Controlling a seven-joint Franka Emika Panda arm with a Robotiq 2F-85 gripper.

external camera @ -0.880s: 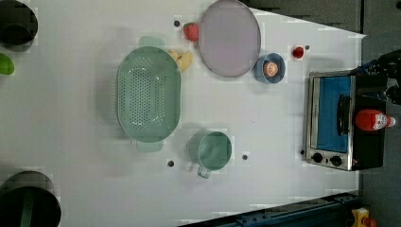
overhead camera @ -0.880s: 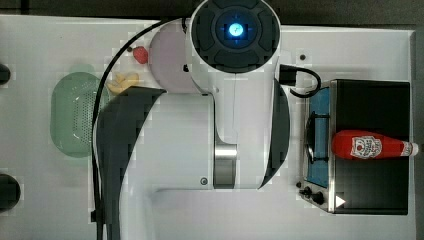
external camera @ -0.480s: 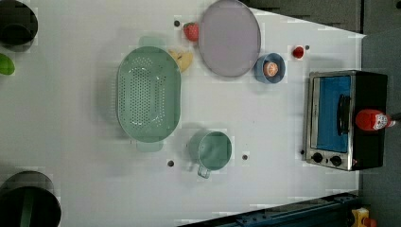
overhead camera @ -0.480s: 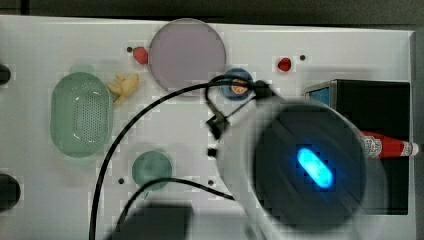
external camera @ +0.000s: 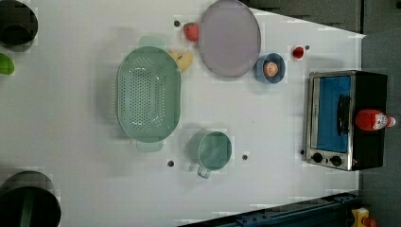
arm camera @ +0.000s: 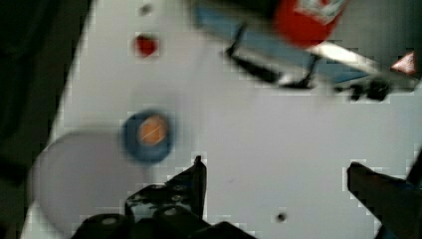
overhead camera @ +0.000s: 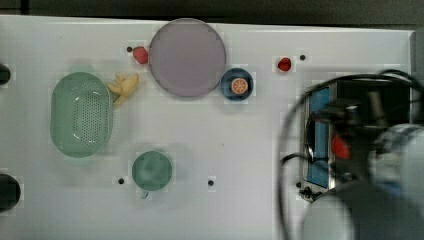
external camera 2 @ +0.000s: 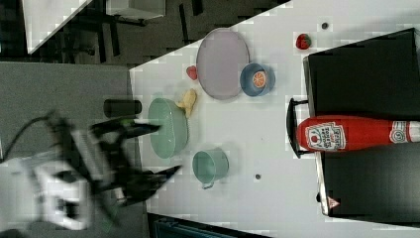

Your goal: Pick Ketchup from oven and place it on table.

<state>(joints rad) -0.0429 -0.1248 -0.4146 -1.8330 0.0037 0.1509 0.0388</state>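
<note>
Ketchup (external camera 2: 346,134) lay on its side atop the oven (external camera 2: 366,74), right of the right view, free to grab. Gripper (arm camera: 273,186) fingers (arm camera: 196,179) were spread and empty over the tabletop (arm camera: 249,129), lined up for the approach.

ketchup (external camera: 373,119) atop oven (external camera: 347,119), at left view's right; colander (external camera: 148,93) w/ cup (external camera: 213,150) mid-table (external camera: 71,142).

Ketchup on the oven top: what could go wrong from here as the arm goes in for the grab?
The Ketchup lies on its side on the oven, so a nudge from the open gripper may roll it off. The oven's handle juts out near the bottle's base and could catch a finger.
</note>
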